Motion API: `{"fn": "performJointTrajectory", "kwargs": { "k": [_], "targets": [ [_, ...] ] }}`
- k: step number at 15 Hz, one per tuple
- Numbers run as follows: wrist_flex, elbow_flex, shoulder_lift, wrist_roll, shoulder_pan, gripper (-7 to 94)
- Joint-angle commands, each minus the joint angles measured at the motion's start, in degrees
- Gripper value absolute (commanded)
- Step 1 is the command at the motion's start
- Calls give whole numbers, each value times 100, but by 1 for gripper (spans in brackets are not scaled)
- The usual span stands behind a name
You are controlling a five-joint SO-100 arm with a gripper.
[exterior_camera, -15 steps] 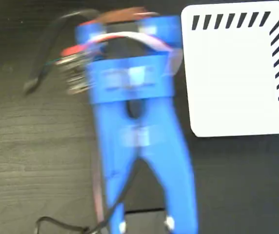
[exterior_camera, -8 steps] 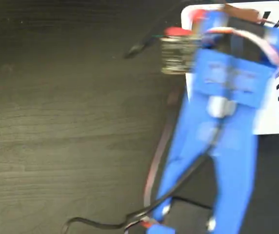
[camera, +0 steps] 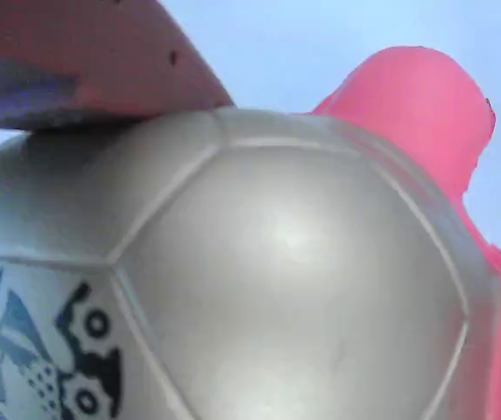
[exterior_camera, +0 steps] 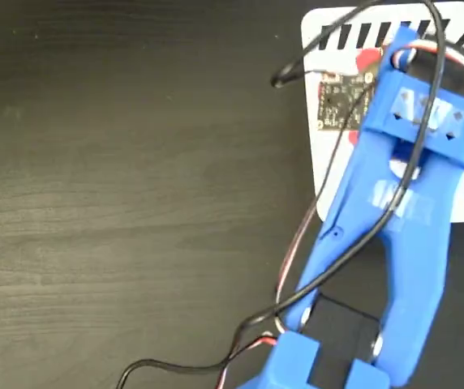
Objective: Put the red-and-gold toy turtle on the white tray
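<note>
The red-and-gold toy turtle (camera: 285,280) fills the wrist view: a shiny domed shell with a dark logo at lower left and a coral-red limb (camera: 417,105) at upper right. A reddish finger (camera: 84,52) lies pressed on the top of the shell. Behind it is the pale surface of the white tray (camera: 277,44). In the fixed view the blue arm reaches from the bottom edge to the tray (exterior_camera: 463,207) at upper right. My gripper (exterior_camera: 382,61) is under the arm's head, over the tray's striped top edge. Only a small red patch shows there.
The dark wood-grain table (exterior_camera: 118,194) spreads out left of the arm. Black and red cables (exterior_camera: 297,243) loop along the arm and over the tray's left corner. A small circuit board (exterior_camera: 341,97) hangs at the arm's head.
The arm has swung right, from over the table's middle to above the tray, carrying the turtle along. Its motion blur has gone.
</note>
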Motion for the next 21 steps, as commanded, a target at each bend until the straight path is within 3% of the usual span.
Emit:
{"fn": "performJointTrajectory", "kwargs": {
  "k": [1, 10, 11, 13, 15, 21],
  "targets": [
    [-105, 18, 316, -53, 114, 0],
    [-264, 343, 316, -62, 141, 1],
    [-272, 343, 316, -62, 141, 9],
    [-299, 343, 272, -62, 141, 46],
    [-352, 343, 193, -62, 141, 65],
    [-378, 387, 158, -97, 149, 67]
  ]
}}
